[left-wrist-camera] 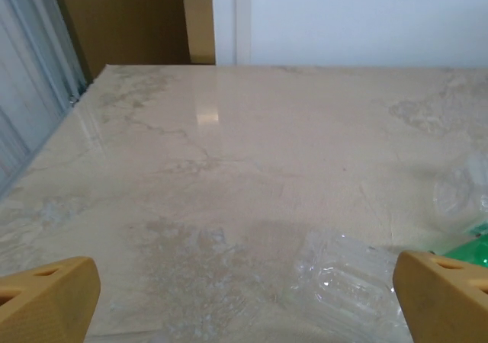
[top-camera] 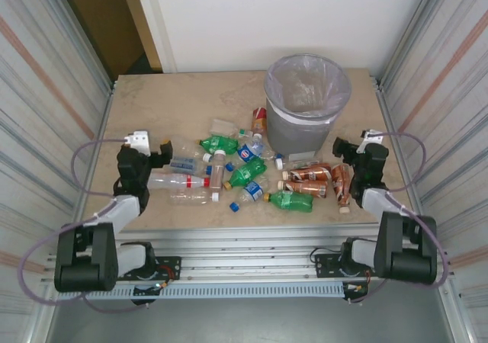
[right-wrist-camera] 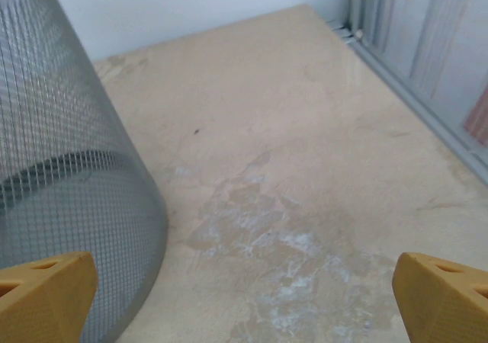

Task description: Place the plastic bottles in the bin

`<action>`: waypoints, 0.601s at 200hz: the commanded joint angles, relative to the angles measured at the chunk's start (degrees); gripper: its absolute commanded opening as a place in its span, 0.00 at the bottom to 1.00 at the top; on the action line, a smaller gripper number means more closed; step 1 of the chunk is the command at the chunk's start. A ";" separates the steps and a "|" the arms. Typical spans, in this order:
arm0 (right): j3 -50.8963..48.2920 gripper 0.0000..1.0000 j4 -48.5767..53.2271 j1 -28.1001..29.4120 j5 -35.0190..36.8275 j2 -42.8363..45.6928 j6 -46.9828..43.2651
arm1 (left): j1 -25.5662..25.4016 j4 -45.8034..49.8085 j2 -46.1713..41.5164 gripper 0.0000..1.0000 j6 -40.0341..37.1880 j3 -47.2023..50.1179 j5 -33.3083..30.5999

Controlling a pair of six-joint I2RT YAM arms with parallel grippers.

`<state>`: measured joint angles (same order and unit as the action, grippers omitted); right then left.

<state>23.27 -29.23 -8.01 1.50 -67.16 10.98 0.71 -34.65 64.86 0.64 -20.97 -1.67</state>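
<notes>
From the near edge of the tabletop (top-camera: 171,103), the two arms are reaching forward over it and neither is carrying a bottle. The left hand (top-camera: 162,155) is gaping wide and empty, just left of the scattered plastic bottles (top-camera: 248,172). The right hand (top-camera: 341,149) is likewise gaping wide and empty, just right of the brown-labelled ones (top-camera: 309,174). The bottles are lying on their sides mid-table between the hands, many touching one another.

Judgement: the task is standing at an early step, with the whole heap awaiting pickup. The next move is calling for one hand to be lowering over a single bottle at the heap's edge, closing across its body and lifting it above the liner rim. A crushed clear bottle (left-wrist-camera: 339,274) is lying nearest the left hand.

Beyond the heap, the bin (top-camera: 293,136) is standing upright, far right of centre; its contents are not showing clearly.

The surface is showing as pale, glossy marble. Corrugated metal panels (top-camera: 46,76) are flanking both sides, and a white wall (top-camera: 290,15) is closing the far end.
</notes>
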 commanded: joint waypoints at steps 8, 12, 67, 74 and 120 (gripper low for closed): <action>3.64 0.98 15.19 -0.16 5.08 7.28 5.71 | 0.34 10.21 -9.11 0.99 4.74 0.95 -4.65; 4.24 0.98 17.84 -0.16 6.00 8.34 6.77 | 0.36 11.46 -10.44 0.99 5.58 1.13 -4.98; 14.44 0.98 50.66 -0.21 11.17 16.09 15.03 | 0.37 29.55 -27.26 0.99 16.74 0.68 -6.43; 14.84 0.98 53.47 -0.16 10.83 16.74 15.43 | 0.35 30.78 -28.27 0.99 17.78 0.45 -6.13; 16.86 0.98 66.11 -0.26 7.06 18.56 15.91 | 0.35 36.25 -29.98 0.99 21.51 -2.14 -3.83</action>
<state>37.74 24.80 -8.01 10.46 -49.56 25.10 0.71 -3.49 35.46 18.13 -20.78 -6.87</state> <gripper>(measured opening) 0.977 0.988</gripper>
